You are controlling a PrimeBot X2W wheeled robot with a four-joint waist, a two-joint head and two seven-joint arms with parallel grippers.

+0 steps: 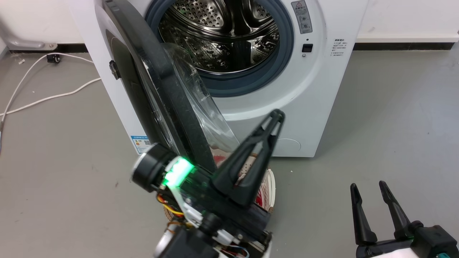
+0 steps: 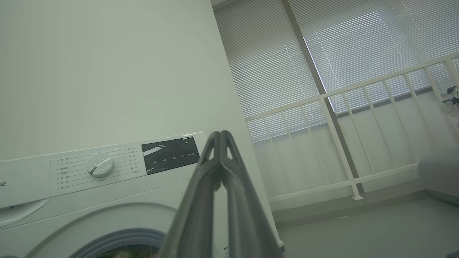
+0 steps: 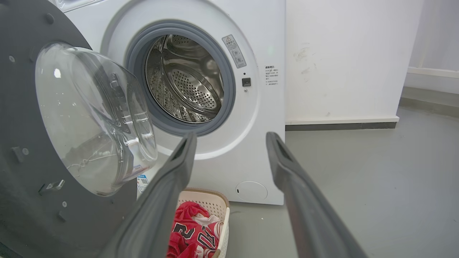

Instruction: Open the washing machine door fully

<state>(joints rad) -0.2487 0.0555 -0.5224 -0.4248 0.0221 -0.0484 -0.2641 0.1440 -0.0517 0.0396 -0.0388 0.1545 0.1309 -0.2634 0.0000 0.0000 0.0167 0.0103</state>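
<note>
We find the door (image 1: 168, 93) standing out left of the drum (image 1: 222, 39). It looks stiff and heavy with slippery glass, so we'd push its dark rim. The left gripper (image 1: 275, 115) is closed and empty, the right gripper (image 1: 368, 186) spread.

Laundry corner in a bare room, possibly a test space rather than a home.
A white front-loading washing machine (image 1: 315, 89) is stood on a grey floor (image 1: 394, 125) against a white wall (image 3: 340, 53). A basket (image 3: 223, 218) of red clothing (image 3: 186, 229) is set before it, a white cable (image 1: 53, 96) is trailed across the floor, and slatted blinds (image 2: 272, 71) are seen behind a white railing (image 2: 358, 86).
</note>
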